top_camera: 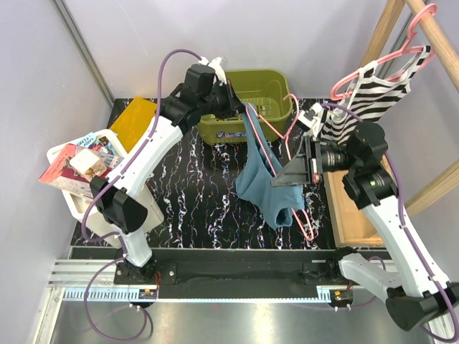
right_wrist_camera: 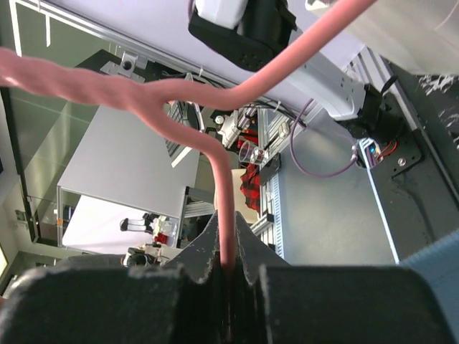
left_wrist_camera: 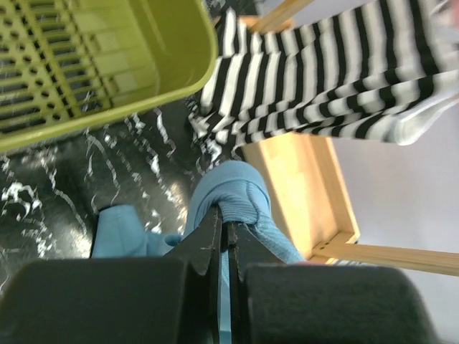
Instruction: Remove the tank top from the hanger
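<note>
A blue tank top (top_camera: 262, 179) hangs in the air over the black marbled table, still draped on a thin pink hanger (top_camera: 276, 136). My left gripper (top_camera: 240, 107) is up by the green basket and is shut on one strap; in the left wrist view the blue ribbed fabric (left_wrist_camera: 240, 193) bunches between the closed left gripper tips (left_wrist_camera: 226, 226). My right gripper (top_camera: 290, 175) is to the right of the garment and is shut on the hanger wire; in the right wrist view the pink wire (right_wrist_camera: 222, 193) runs into the right gripper (right_wrist_camera: 228, 261).
A green basket (top_camera: 247, 100) stands at the back. A striped top (top_camera: 366, 93) hangs on a second pink hanger on the wooden rack (top_camera: 355, 208) at right. A white bin with books (top_camera: 86, 168) stands at left.
</note>
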